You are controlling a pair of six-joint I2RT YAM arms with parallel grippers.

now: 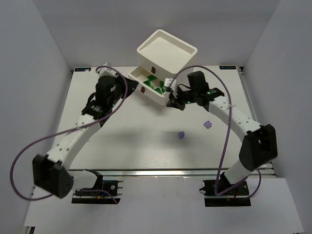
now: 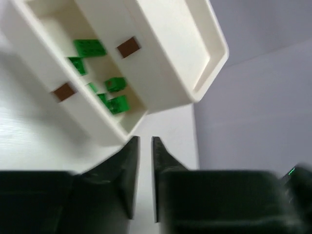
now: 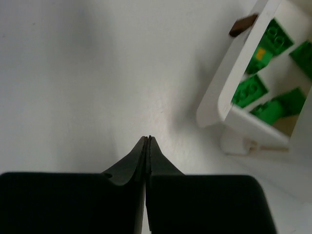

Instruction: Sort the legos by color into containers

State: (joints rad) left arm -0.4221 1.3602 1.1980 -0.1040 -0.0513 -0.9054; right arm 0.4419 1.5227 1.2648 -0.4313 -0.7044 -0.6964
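Note:
The white cabinet (image 1: 165,48) stands at the back of the table, with one drawer (image 1: 146,93) pulled out toward the front left. Several green legos (image 1: 155,86) lie in it; they also show in the left wrist view (image 2: 89,47) and the right wrist view (image 3: 249,90). Two lavender legos (image 1: 208,124) (image 1: 181,134) lie on the table. My right gripper (image 1: 171,101) (image 3: 147,139) is shut and empty, just off the drawer's near corner (image 3: 214,109). My left gripper (image 1: 111,74) (image 2: 145,141) is left of the cabinet, its jaws a narrow gap apart with nothing between them.
Dark red-brown pulls (image 2: 128,48) (image 2: 64,91) mark the drawer fronts. Grey walls close in the table (image 1: 122,136) on the left, right and back. A purple cable loops from each arm.

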